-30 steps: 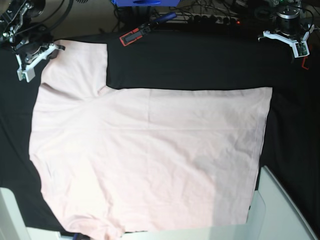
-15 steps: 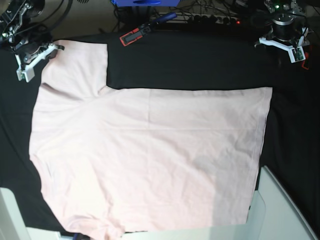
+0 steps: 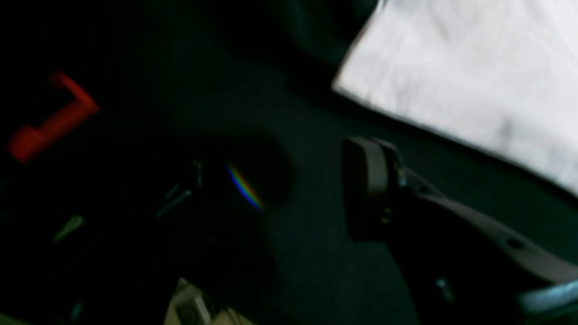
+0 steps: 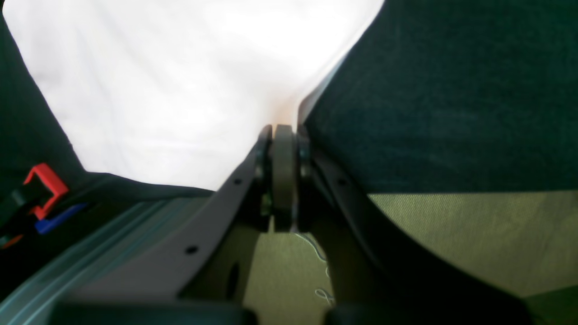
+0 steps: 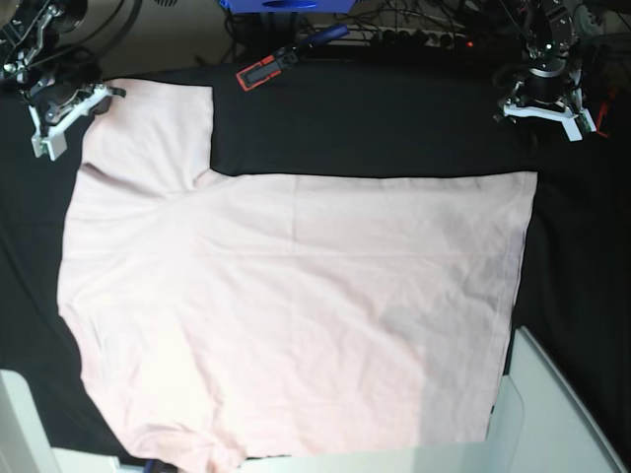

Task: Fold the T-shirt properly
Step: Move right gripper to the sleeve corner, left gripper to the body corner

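The pale pink T-shirt [image 5: 296,305] lies spread flat, plain side up, on the black cloth [image 5: 394,128], one sleeve [image 5: 153,133] pointing to the far left. My left gripper [image 5: 540,110] hovers over the black cloth at the far right, just beyond the shirt's far hem corner [image 3: 451,76]. It is open and empty, with one finger pad [image 3: 365,189] showing. My right gripper [image 5: 74,110] sits at the sleeve's outer corner. Its pads [image 4: 284,176] are shut together, tips at the sleeve's edge [image 4: 180,99]. The sleeve's edge is pinched between them.
A red and black tool [image 5: 264,71], a blue box [image 5: 271,4] and cables lie along the far edge. A red piece [image 3: 49,122] lies on the cloth near the left gripper. White bins stand at the near right [image 5: 557,414] and near left [image 5: 20,424].
The left gripper has swung left and slightly nearer, toward the shirt's far hem corner, and its jaws have opened. The right gripper and the shirt have not moved.
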`<action>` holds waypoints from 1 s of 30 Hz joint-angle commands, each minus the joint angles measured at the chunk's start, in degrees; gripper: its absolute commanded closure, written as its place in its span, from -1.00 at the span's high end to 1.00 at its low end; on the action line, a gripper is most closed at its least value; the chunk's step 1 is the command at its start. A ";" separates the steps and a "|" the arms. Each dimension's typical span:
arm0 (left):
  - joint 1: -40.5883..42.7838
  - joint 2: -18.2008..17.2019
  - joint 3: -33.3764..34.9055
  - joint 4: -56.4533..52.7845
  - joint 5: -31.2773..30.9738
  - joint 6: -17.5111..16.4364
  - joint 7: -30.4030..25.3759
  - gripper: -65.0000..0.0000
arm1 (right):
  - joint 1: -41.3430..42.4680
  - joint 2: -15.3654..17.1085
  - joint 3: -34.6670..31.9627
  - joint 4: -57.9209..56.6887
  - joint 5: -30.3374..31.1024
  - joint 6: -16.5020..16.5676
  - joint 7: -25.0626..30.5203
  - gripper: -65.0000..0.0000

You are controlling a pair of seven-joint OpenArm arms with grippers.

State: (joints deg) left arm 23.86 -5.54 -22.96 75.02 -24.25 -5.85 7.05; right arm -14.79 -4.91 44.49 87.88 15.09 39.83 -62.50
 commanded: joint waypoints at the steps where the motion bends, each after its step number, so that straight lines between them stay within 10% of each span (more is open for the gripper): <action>1: -0.60 -0.66 -0.56 -0.08 -0.15 0.26 -1.55 0.15 | -0.03 0.47 0.04 0.78 0.78 0.17 0.57 -0.99; 12: -1.92 -2.06 -0.12 -2.28 -13.33 -7.82 -1.55 0.16 | -0.03 1.26 0.04 0.78 0.78 0.17 0.65 -0.99; 30: -10.01 -2.06 -0.29 -10.28 -13.42 -8.18 -1.55 0.16 | -0.03 1.35 -0.05 0.78 0.60 0.17 0.65 -0.99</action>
State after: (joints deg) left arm 13.80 -6.98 -23.20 64.03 -37.36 -13.58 6.50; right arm -14.79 -4.10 44.34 87.85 15.09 39.83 -62.48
